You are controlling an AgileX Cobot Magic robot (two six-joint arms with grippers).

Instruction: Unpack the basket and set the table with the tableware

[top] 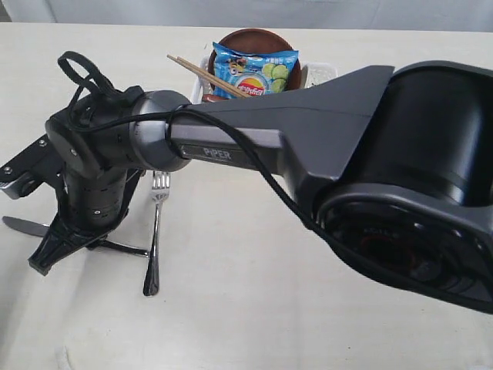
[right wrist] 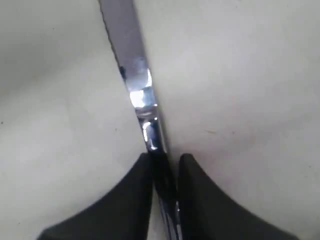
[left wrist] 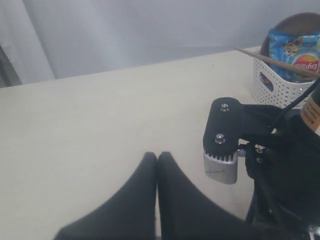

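Right pincer astride knife, flat on table

The basket stands on the table at its far side, about mid-width in the exterior view. In the basket, the plate stands on edge at the back. The chips packet is in front of it, and the chopsticks lean out over the left rim. Nearer than the basket and left of the middle lies the fork, tines toward the basket. The knife lies crosswise to the left of the fork, its tip pointing left and its handle end just beside the fork's handle. The right gripper stands over the knife, one finger on each side of the handle.
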